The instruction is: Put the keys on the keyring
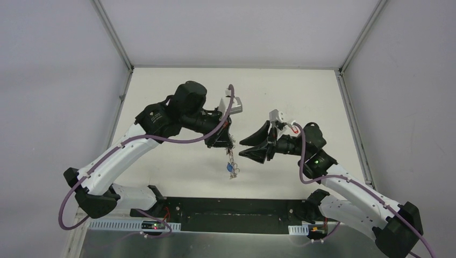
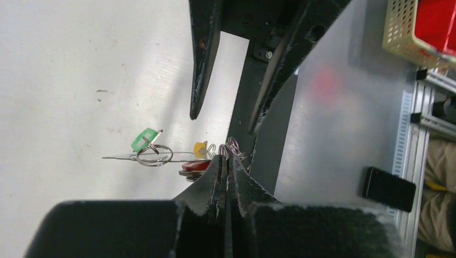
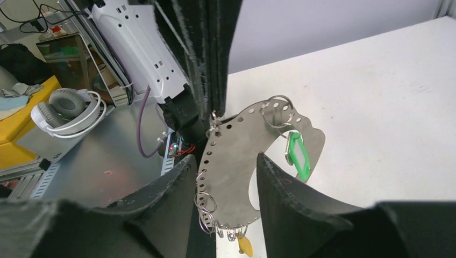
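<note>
My left gripper is shut on the edge of a flat silvery crescent plate with a row of holes along its rim and several small split rings. It holds the plate above the table. Keys hang from the rings: a green plastic head, a yellow one and a red one. They dangle as a small bunch in the top view. My right gripper is open, both fingers just short of the plate, touching nothing. No thin wire hoop shows.
The white table is walled on three sides. The arms' black base bar runs along the near edge. Off the table are a beige basket with red contents, a black box and headphones.
</note>
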### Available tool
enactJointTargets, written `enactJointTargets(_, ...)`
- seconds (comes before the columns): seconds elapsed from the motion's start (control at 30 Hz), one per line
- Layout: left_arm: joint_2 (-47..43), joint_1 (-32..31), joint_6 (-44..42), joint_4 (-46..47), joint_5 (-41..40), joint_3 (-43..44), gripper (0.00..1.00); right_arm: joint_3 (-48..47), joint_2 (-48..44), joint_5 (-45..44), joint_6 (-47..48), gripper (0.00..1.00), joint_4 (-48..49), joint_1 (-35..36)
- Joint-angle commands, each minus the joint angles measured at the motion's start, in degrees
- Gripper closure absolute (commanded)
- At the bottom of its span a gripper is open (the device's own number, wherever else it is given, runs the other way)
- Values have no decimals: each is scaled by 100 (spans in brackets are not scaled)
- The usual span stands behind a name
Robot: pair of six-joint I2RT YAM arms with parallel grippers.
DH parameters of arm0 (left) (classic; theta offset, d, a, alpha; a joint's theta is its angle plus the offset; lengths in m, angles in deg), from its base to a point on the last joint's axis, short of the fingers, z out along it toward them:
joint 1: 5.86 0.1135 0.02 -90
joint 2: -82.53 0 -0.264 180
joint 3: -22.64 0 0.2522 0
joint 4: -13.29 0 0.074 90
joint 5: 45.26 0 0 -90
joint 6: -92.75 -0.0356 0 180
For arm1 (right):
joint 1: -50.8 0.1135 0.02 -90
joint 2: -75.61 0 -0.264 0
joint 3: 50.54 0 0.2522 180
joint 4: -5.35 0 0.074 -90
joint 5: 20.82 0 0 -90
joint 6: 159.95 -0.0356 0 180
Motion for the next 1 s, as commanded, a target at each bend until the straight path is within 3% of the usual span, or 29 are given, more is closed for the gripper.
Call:
enactJointTargets(0.0,555,-411,-813,-1673,-779,1174,100,-353,202,278,-50,56,314,27)
enactJointTargets(0.17,1067,-697,-915,-2309,-1198,1779,100,-325,429,459,-299,65,692,37)
enactJointTargets(0.97,738,-898,-957,-1415,-888,1299,100,88,783,417,-606,73,1436,276)
